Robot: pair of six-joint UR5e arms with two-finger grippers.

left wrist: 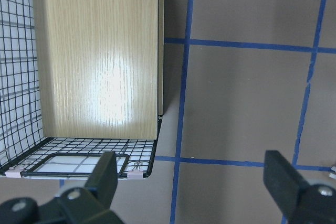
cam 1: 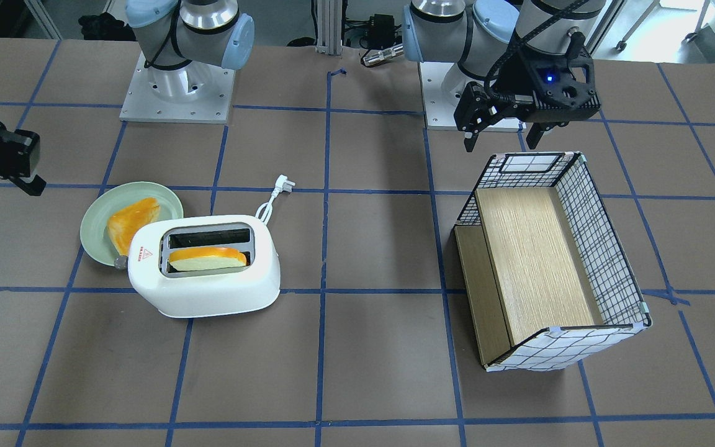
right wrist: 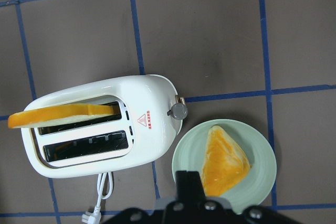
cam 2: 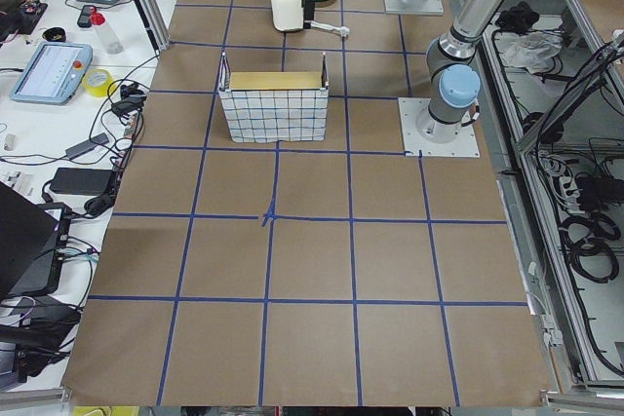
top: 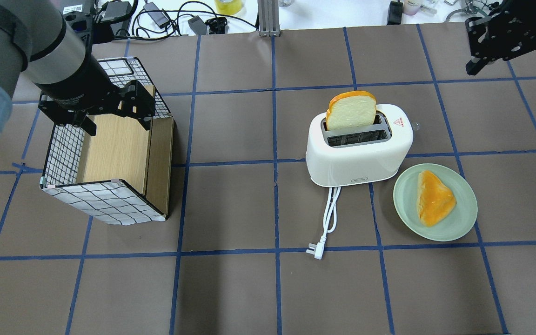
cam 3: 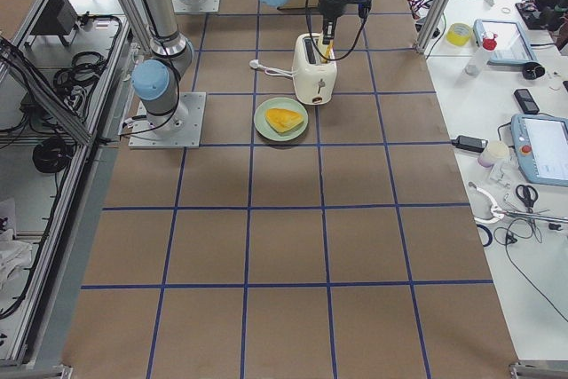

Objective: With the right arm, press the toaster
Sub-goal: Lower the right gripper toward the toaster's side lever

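Note:
The white toaster [cam 1: 208,292] [top: 356,158] [right wrist: 152,145] stands on the table, red triangle sticker [right wrist: 143,120] on top and silver knob [right wrist: 178,110] on its end. A bread slice [top: 351,110] sticks up from one slot; the other slot is empty. My right gripper [top: 472,70] [cam 1: 33,185] [right wrist: 190,179] looks shut and empty. It hangs high, apart from the toaster, on the knob side past the plate. My left gripper [cam 1: 502,139] [top: 117,125] [left wrist: 191,174] is open and empty over the basket's robot-side edge.
A pale green plate [top: 463,218] [right wrist: 262,182] with a toasted slice [top: 433,197] lies beside the toaster's knob end. The white cord and plug [top: 317,251] trail toward the robot. A wire basket [cam 1: 606,248] [top: 63,153] with a wooden bottom stands tilted on the left arm's side.

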